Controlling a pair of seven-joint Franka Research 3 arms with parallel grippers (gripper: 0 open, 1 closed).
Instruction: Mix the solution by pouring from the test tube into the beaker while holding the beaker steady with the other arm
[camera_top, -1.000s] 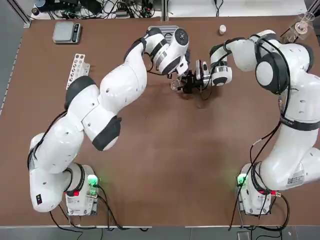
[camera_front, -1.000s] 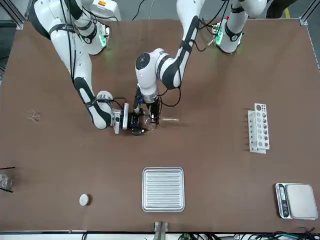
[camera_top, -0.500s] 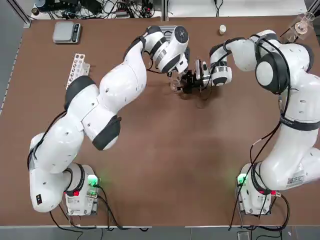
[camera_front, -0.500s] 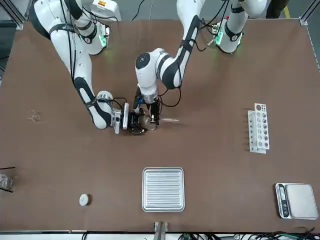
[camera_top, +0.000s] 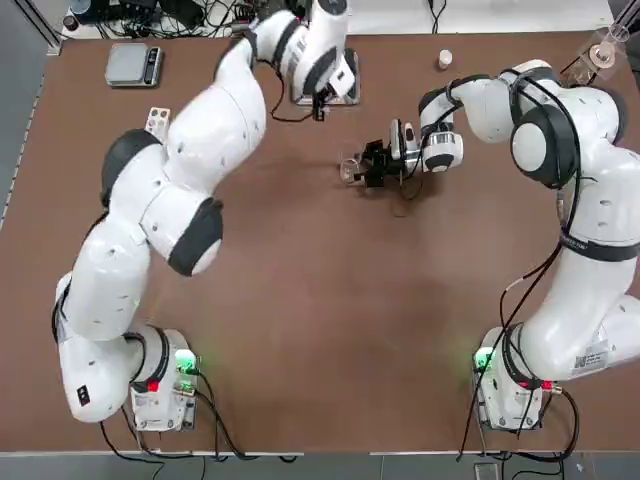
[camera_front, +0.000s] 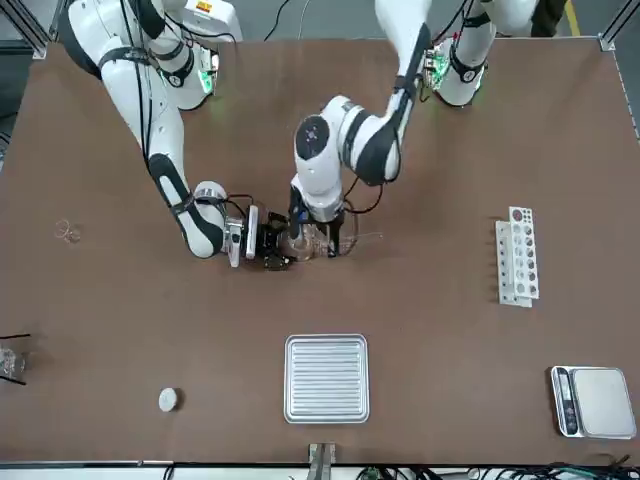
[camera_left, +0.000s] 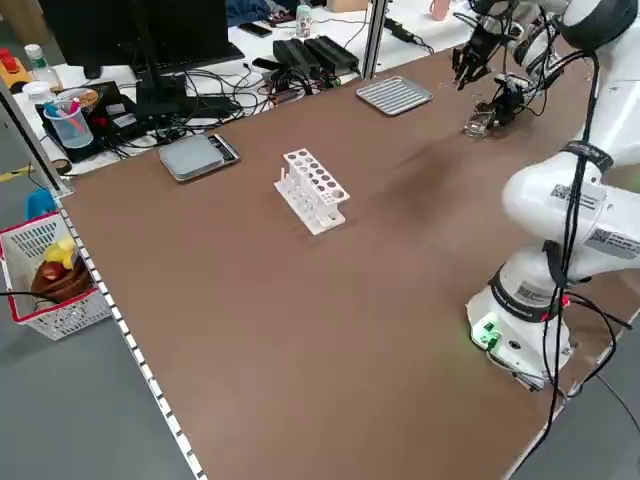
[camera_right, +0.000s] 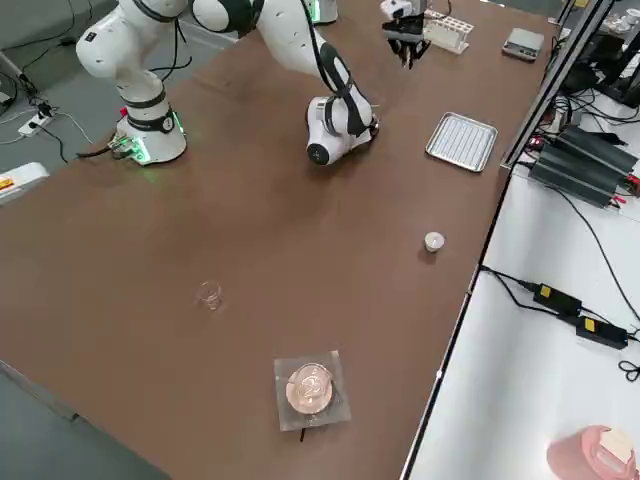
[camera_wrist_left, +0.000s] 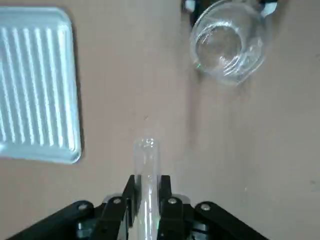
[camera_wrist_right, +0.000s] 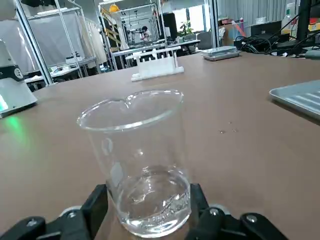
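Right gripper (camera_wrist_right: 150, 220) clasps the beaker (camera_wrist_right: 137, 160) low on its thin, slippery, fragile glass wall; left gripper (camera_wrist_left: 146, 200) pinches the light test tube (camera_wrist_left: 145, 180) above the bench (camera_top: 330, 300).

The beaker (camera_top: 350, 168) stands on bare table (camera_top: 330, 320), open above and on the left arm's side; the right gripper (camera_top: 372, 165) closes off its other side. The tray (camera_top: 345, 88) lies beyond, to one side of the raised left gripper (camera_top: 318, 108).
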